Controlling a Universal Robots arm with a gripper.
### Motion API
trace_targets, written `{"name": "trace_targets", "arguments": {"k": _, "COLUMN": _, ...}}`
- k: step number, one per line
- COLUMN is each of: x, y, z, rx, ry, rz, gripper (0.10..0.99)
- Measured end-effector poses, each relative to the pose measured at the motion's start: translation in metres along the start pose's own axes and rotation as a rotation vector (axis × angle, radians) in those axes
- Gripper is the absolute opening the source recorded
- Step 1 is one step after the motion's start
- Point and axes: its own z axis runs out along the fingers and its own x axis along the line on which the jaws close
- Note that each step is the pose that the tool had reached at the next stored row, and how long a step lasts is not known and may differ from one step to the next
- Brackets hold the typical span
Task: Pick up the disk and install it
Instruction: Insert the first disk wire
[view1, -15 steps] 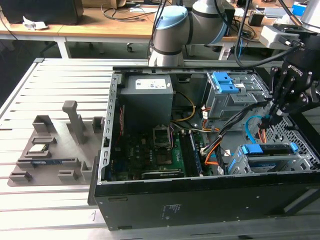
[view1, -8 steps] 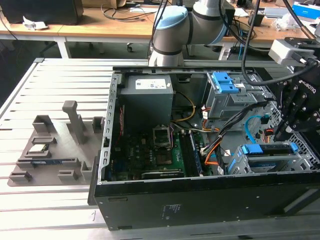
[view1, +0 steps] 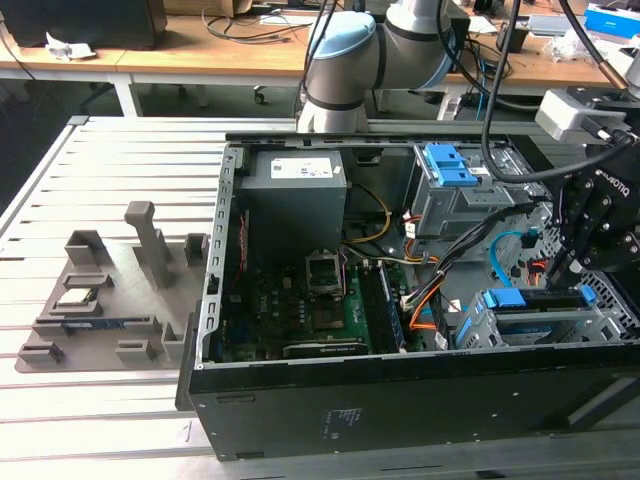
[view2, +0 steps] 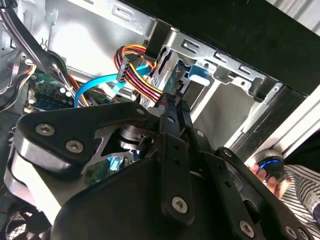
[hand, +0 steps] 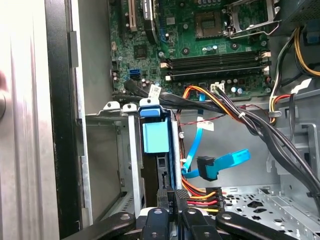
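Observation:
The disk (view1: 535, 300) sits in the drive cage (view1: 520, 330) at the front corner of the open computer case, on the exterior view's right. It stands edge-on, and its blue side rail (hand: 156, 137) faces the first wrist view. My gripper (view1: 562, 268) hangs right above that bay. Its two thin black fingers are nearly shut, and their tips are at the end of the disk (hand: 160, 172) in the first wrist view. In the second wrist view the gripper (view2: 176, 100) points down into the cage beside a blue tab (view2: 200, 74). The disk's edge is between the fingers.
A grey power-supply box (view1: 295, 178) and a second cage with blue latches (view1: 455, 165) fill the case's far side, with the motherboard (view1: 320, 300) in front of the power-supply box. Orange, black and blue cables (hand: 215, 167) run close beside the bay. A person's hand (view2: 267, 172) is outside the case wall. A grey fixture (view1: 100, 290) lies on the table.

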Motion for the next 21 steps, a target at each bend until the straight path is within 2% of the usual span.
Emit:
{"name": "trace_targets", "arguments": {"k": 6, "x": -0.0003, "y": -0.0016, "z": 0.0035, "rx": 0.001, "ry": 0.0006, "rz": -0.007, "gripper": 0.165}}
{"name": "trace_targets", "arguments": {"k": 18, "x": 0.0001, "y": -0.0049, "z": 0.0049, "rx": 0.001, "ry": 0.0005, "rz": -0.01, "gripper": 0.165}}
{"name": "trace_targets", "arguments": {"k": 21, "x": 0.0005, "y": -0.0051, "z": 0.0086, "rx": 0.001, "ry": 0.0011, "rz": -0.01, "gripper": 0.165}}
